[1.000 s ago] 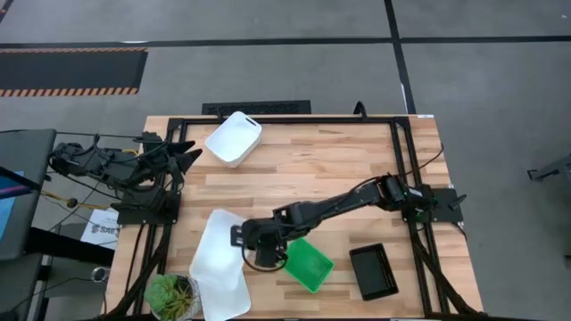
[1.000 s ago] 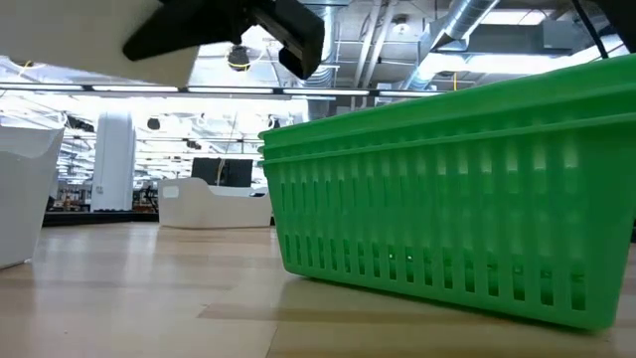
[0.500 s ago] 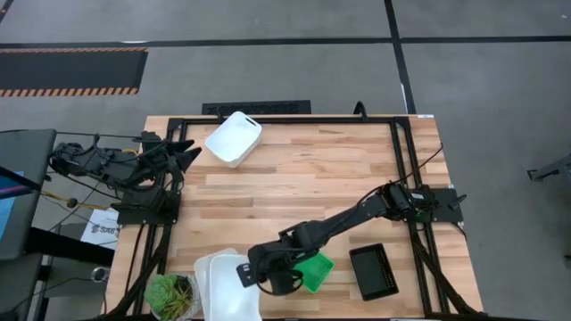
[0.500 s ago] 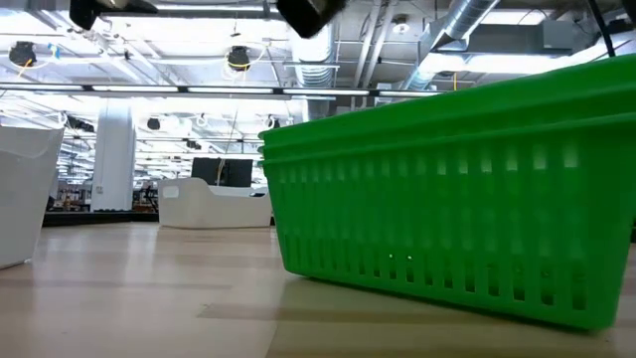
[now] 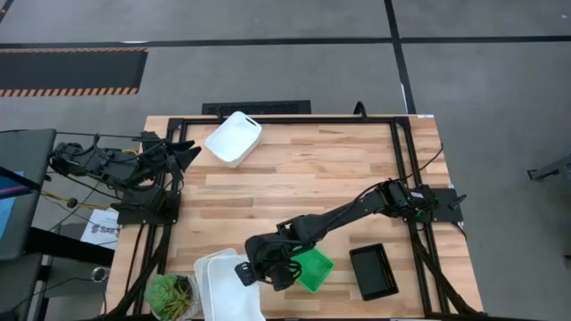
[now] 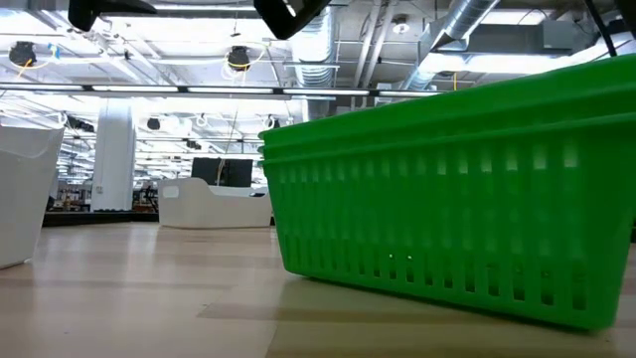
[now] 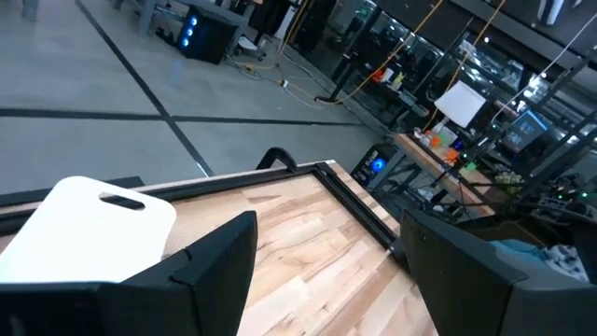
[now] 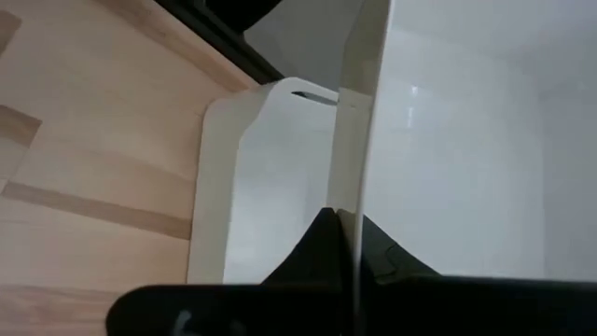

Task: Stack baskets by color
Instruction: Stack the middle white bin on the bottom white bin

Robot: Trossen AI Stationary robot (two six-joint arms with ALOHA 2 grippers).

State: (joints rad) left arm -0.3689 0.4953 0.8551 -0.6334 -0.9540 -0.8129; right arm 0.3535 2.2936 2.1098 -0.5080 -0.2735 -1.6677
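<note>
My right gripper [image 5: 252, 271] is shut on a white smooth-walled basket [image 5: 234, 299] near the table's near left corner, over a second white basket [image 8: 252, 187] that rests on the wood. A third white basket [image 5: 234, 138] stands on its base at the far left. Two nested green mesh baskets [image 6: 447, 199] sit on the table right beside my right gripper, and a black mesh basket [image 5: 373, 271] lies further right. My left gripper [image 7: 326, 271] waits open at the table's left edge, holding nothing. My right gripper pinches one side wall of the white basket at its rim [image 8: 359, 168], one finger inside the basket and one outside. The fingers slant down from the table's right side. The basket hangs over the other white basket; whether the two touch, I cannot tell.
A round potted plant [image 5: 171, 294] stands at the near left corner, close to the white baskets. A black metal frame [image 5: 294, 119] runs along the table's edges. Bare wood [image 5: 312, 169] lies across the table's middle.
My right gripper has carried the white basket toward the near edge and rolled its wrist. The basket, earlier tipped and stretched across the table's left side, now sits more level over the other white basket. It has left the low view's top.
</note>
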